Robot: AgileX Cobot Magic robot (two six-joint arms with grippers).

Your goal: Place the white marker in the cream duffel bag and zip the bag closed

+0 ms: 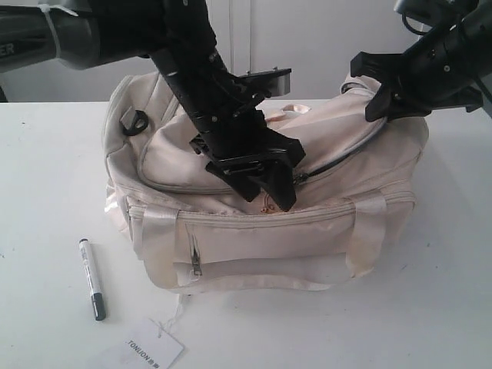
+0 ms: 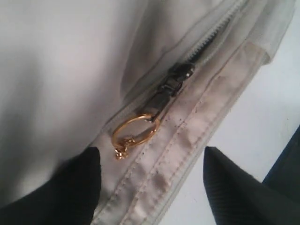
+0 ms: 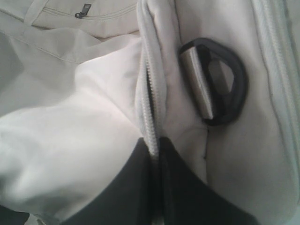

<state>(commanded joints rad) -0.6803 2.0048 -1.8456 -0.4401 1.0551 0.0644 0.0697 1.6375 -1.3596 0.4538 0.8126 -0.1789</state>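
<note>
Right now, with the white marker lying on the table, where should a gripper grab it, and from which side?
Probably mid-barrel on the white marker, from above, fingers closing across its width. It lies flat on the table, so above is the open side; the middle balances it and stays clear of the paper tag near its dark cap and the cream duffel bag alongside.

Left hand point(image 2: 151, 150) tilted downward, spread wide open, right hand point(image 3: 154, 145) pinched closed, both arms extended.

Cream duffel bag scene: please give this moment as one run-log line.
white marker: on table, outside cream duffel bag | left gripper: open over gold ring pull | right gripper: shut on the bag's fabric
</note>
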